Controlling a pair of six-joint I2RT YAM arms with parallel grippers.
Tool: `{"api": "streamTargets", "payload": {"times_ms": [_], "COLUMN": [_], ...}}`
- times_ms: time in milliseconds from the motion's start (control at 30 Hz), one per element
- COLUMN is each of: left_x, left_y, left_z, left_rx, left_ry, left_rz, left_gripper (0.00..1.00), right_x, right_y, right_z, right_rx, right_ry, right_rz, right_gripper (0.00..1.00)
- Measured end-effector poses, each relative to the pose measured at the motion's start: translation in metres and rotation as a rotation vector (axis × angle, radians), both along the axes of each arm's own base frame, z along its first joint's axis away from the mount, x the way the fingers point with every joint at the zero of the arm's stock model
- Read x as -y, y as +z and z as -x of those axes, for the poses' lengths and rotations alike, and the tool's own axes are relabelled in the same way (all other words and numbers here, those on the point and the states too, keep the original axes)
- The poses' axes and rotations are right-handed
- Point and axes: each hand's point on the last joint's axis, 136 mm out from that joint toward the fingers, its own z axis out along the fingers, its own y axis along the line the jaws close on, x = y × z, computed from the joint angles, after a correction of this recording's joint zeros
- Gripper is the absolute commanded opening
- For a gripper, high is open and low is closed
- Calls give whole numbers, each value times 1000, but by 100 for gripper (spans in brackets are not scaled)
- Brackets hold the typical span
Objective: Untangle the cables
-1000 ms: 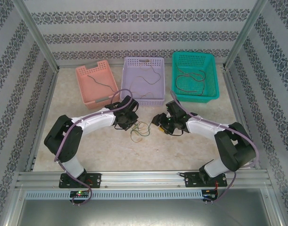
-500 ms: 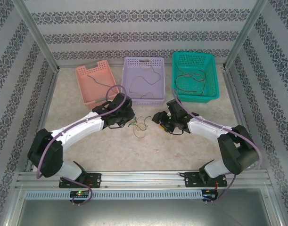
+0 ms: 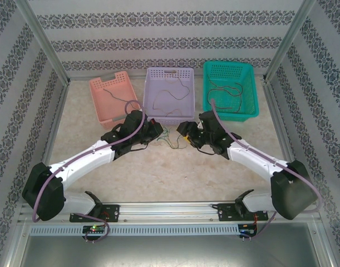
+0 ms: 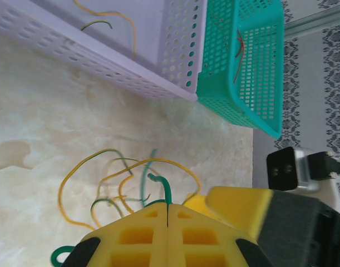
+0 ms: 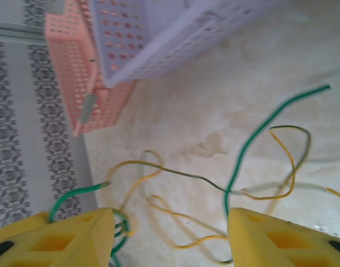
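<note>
A loose tangle of green and yellow cables [image 3: 168, 137] hangs above the table in front of the lilac basket [image 3: 168, 118], between the two grippers. My left gripper [image 3: 153, 129] is shut on a green cable [image 4: 166, 188], whose end sticks up from between the closed yellow fingertips [image 4: 186, 222]. Yellow loops [image 4: 97, 175] spread to its left. My right gripper [image 5: 167, 236] stands open over the tangle, with yellow cable [image 5: 181, 214] and a green cable [image 5: 253, 139] lying between its fingers. In the top view my right gripper [image 3: 184, 132] is just right of the tangle.
Three baskets line the back: pink [image 3: 98, 103], lilac and teal [image 3: 252, 94]. Each has thin cables inside. The lilac and teal baskets [image 4: 242, 105] stand close ahead of my left gripper. Patterned walls and metal posts [image 3: 44, 44] enclose the table.
Both arms have lifted their grippers upward. The tangle has risen with the left gripper. The left gripper has closed.
</note>
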Motion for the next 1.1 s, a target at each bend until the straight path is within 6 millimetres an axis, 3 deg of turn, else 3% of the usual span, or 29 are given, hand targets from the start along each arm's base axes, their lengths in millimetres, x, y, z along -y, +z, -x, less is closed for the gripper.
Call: {"api": "streamTargets", "payload": {"times_ms": [133,333,433,533,633,767,833,1000,1100], "left_x": [5,10,12,13,10,-14,-37,-113,-159], "left_y": [0,-4,-2,-1,2,16,27,47,53], "left_z": [-1,-2,-2,-2,-3,-3,0,10,20], "left_rx": [5,-4,-2,-1,10,25,28,36,31], "left_ry": [-18,-37,-48,-49,-42,33,99,318,447], "left_rz": [9,13,22,23,2,-107,-172,-318,-396], "left_gripper": [0,0,0,0,0,0,0,0,0], "right_x": [-5,-14,-20,-24,-18,22,62,152,177], "right_y": [10,-15,-23,-24,-23,-16,-10,-9,-16], "right_z": [0,-1,-8,-15,-18,-23,-25,-18,-7], "right_rx": [18,-46,-68,-66,-59,-30,-9,-10,-38], "right_ry": [12,36,41,46,34,-38,-119,-308,-346], "right_rz": [-22,4,15,17,36,86,115,230,311], "right_gripper": [54,46,32,0,0,0,0,0,0]}}
